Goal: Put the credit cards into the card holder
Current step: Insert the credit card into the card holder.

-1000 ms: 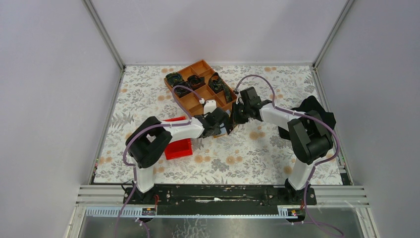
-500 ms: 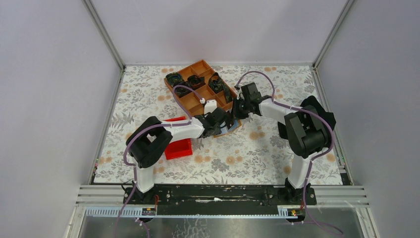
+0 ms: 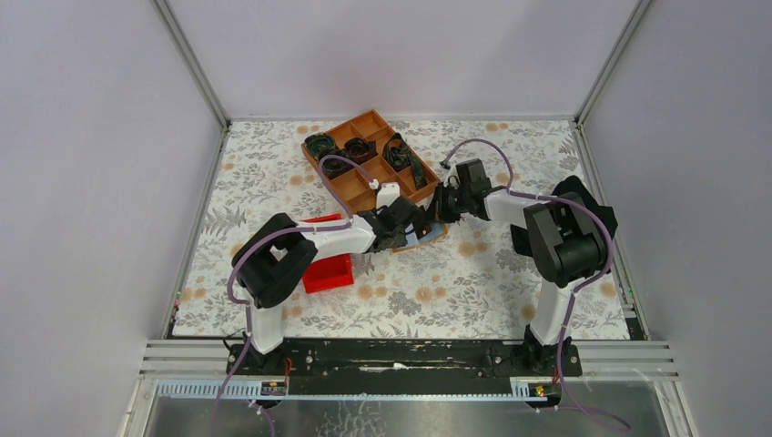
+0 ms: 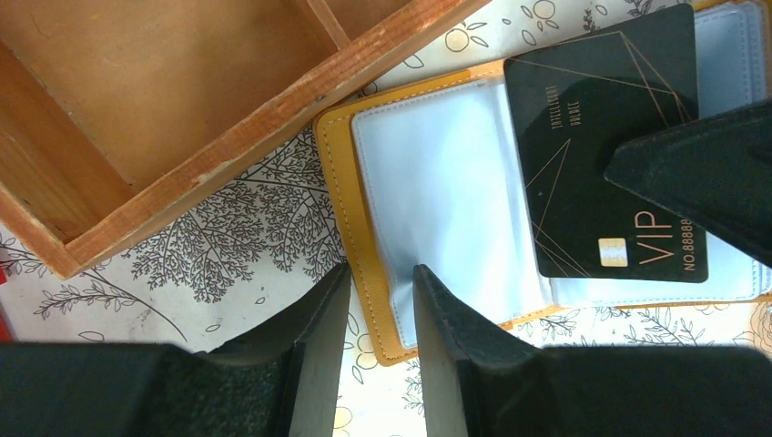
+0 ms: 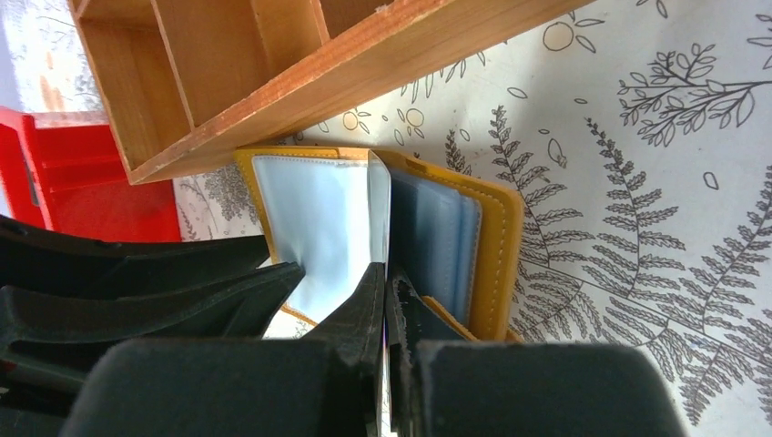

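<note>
The left hand (image 4: pixel 380 273) pinched the edge of the open card holder (image 4: pixel 437 182); the right hand (image 5: pixel 388 278) gripped a black card (image 4: pixel 592 155) over its sleeves.

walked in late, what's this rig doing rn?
Both arms are working on the card holder, which lies open beside the wooden tray. The left gripper is closed on the holder's near edge, apparently to steady it. The right gripper grips a black VIP card, held slantwise across the holder's open face. The card looks to be on top, not yet inside a pocket.
</note>
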